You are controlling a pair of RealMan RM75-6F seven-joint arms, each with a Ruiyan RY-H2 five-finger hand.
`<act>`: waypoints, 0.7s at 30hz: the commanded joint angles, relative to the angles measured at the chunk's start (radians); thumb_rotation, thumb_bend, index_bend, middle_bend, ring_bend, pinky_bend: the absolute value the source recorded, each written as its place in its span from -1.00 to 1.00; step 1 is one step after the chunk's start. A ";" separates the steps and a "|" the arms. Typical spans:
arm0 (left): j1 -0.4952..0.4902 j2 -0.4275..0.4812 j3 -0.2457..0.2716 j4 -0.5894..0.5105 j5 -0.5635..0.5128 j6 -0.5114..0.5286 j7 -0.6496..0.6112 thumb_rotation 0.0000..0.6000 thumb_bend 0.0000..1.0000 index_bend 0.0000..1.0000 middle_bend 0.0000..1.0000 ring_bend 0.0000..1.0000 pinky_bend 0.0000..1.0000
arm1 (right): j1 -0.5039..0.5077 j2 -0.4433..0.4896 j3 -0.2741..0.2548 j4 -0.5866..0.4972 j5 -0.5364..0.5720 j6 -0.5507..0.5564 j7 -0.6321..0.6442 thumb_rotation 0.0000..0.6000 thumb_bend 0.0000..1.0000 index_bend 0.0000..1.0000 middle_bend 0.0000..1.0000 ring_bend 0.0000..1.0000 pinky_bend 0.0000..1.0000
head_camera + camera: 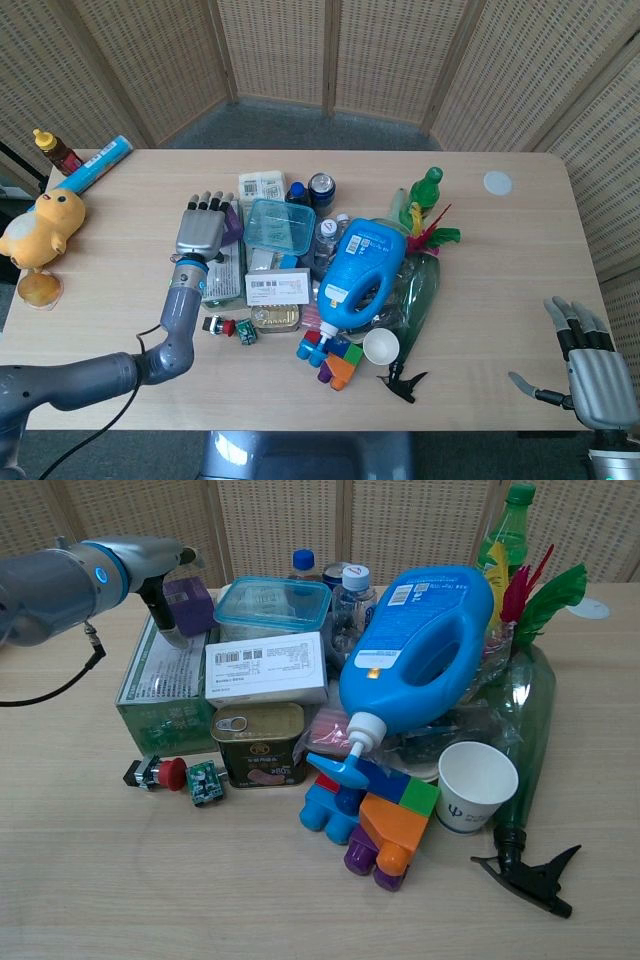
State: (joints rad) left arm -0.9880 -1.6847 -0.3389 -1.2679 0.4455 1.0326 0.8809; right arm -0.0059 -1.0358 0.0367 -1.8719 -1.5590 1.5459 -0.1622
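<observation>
My left hand [203, 226] hovers flat over the left side of the pile, fingers spread and holding nothing. It lies above the long green box [213, 283] and covers most of the small purple box [233, 228]. In the chest view the left hand [158, 562] hangs in front of the purple box [193, 602], its thumb pointing down at the green box [165, 685]. Just to its right sits a teal-lidded container [279, 226]. My right hand [595, 375] rests open at the table's near right corner, away from everything.
The pile holds a blue detergent jug [365, 268], a white labelled box [277, 287], a tin can [275, 318], toy blocks [333, 358], a paper cup [381, 346] and a green spray bottle [418, 290]. A yellow plush animal [40, 225] and a blue tube [95, 165] lie at the far left.
</observation>
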 commanded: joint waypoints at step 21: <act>-0.006 -0.114 -0.004 0.154 0.127 0.091 -0.082 1.00 -0.86 0.70 0.51 0.19 0.58 | -0.004 0.003 -0.002 0.010 0.010 0.001 0.010 0.27 -1.00 -1.00 -1.00 -1.00 -1.00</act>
State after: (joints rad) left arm -0.9966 -1.8039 -0.3370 -1.1075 0.5710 1.1180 0.7965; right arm -0.0099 -1.0324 0.0344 -1.8622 -1.5491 1.5470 -0.1525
